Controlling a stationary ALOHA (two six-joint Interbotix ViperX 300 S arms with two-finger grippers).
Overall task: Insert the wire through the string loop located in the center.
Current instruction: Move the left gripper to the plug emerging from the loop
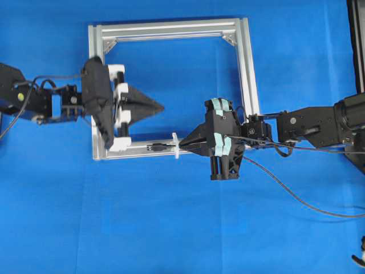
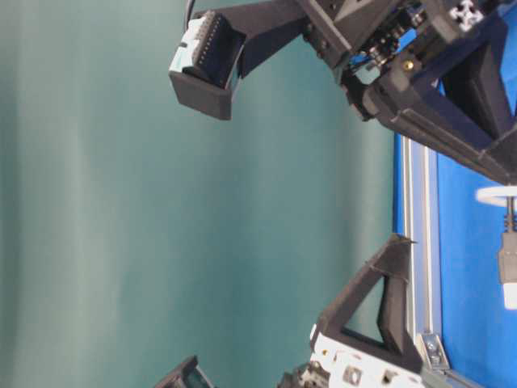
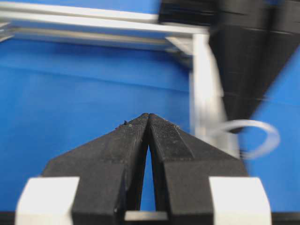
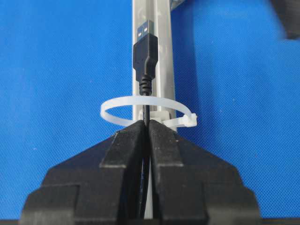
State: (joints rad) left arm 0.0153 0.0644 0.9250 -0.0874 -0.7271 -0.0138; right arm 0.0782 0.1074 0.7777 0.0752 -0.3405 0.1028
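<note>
The wire [image 4: 146,51] is a thin black cable ending in a USB plug. My right gripper [image 4: 148,124] is shut on it just behind the plug. The cable runs through the white string loop [image 4: 117,110], and the plug lies beyond the loop over the frame's rail. From overhead, the plug [image 1: 157,147] shows left of the string loop [image 1: 176,145], with my right gripper [image 1: 181,145] right up against the loop. My left gripper [image 1: 161,107] is shut and holds nothing, hovering inside the frame well behind the near rail. In the left wrist view the left gripper [image 3: 148,116] has its tips together.
The silver aluminium square frame [image 1: 171,28] lies on the blue table, and the loop is fixed to its near rail [image 1: 142,151]. The rest of the wire [image 1: 296,197] trails right across the table. A black post [image 1: 358,45] stands at the right edge.
</note>
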